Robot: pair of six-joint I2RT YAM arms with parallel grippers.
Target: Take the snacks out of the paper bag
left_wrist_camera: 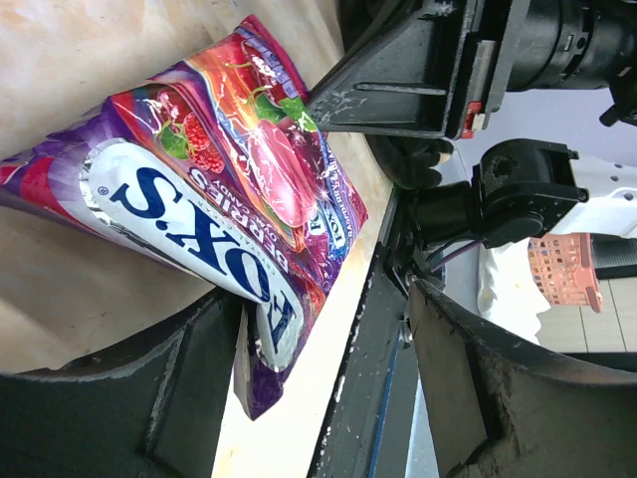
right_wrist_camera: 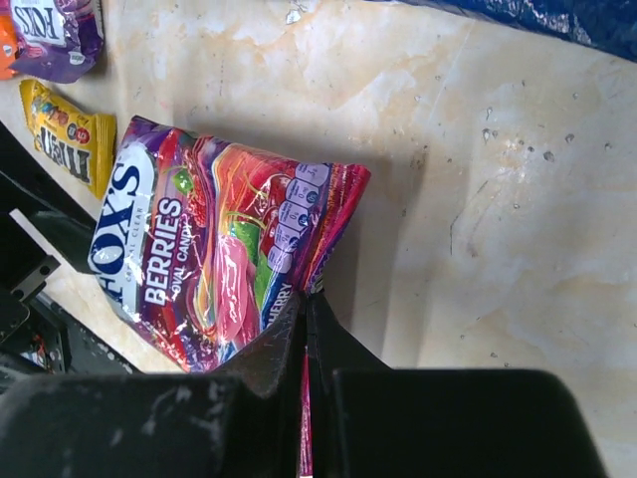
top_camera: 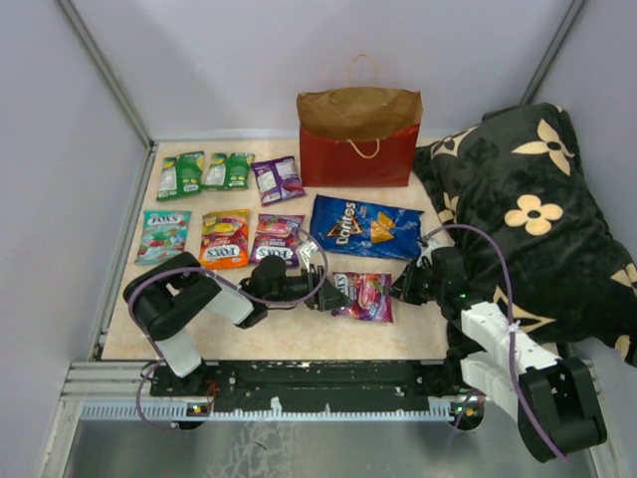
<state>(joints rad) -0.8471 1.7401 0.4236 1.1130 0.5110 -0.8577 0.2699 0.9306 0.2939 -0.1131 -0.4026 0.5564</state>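
Observation:
A purple Fox's berries packet (top_camera: pixel 364 296) (left_wrist_camera: pixel 219 189) (right_wrist_camera: pixel 209 249) lies at the front of the table between my two grippers. My right gripper (top_camera: pixel 406 289) (right_wrist_camera: pixel 309 324) is shut on the packet's right edge, and the foil shows pinched between its fingers. At the packet's left end my left gripper (top_camera: pixel 320 289) (left_wrist_camera: pixel 328 398) stands open; the packet's corner rests against one finger (left_wrist_camera: pixel 129 398) and nothing is clamped. The paper bag (top_camera: pixel 358 139) stands upright at the back, brown above and red below. Several other snacks lie in rows on the left, with the blue Doritos bag (top_camera: pixel 365 227) in the middle.
A black flowered pillow (top_camera: pixel 537 219) fills the right side, right behind my right arm. Green packets (top_camera: pixel 204 173) lie at the back left and an orange packet (top_camera: pixel 225 239) in front of them. The right wrist view shows a yellow packet (right_wrist_camera: pixel 65 134) beside the held one.

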